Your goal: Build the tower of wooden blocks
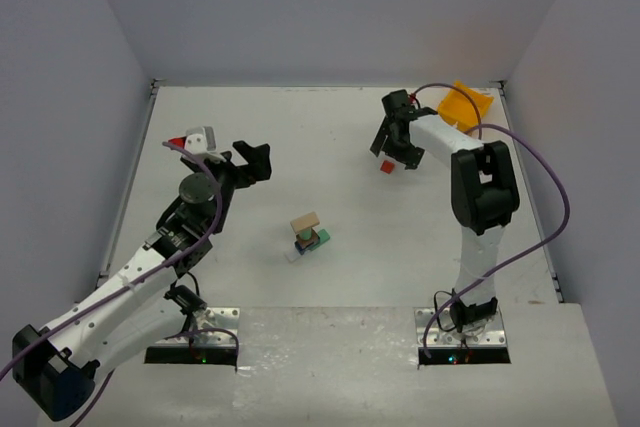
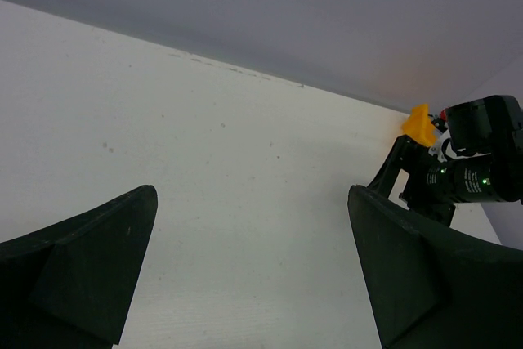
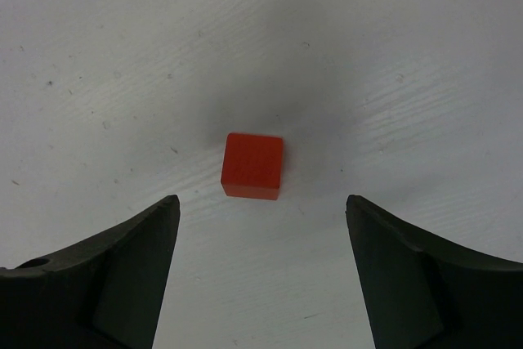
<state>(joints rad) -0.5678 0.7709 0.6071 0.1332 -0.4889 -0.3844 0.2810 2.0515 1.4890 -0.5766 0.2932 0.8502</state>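
Note:
The wood block tower stands mid-table: a tan block tilted on top, blue beneath it, green and teal at the right, a white piece at the lower left. A lone red block lies on the table at the back right. My right gripper hangs over it, open, the cube just beyond the fingertips and touching neither. Left of the tower, my left gripper is open with only bare table between its fingers.
A yellow plastic bin sits in the back right corner behind the right arm. Grey walls enclose the white table on three sides.

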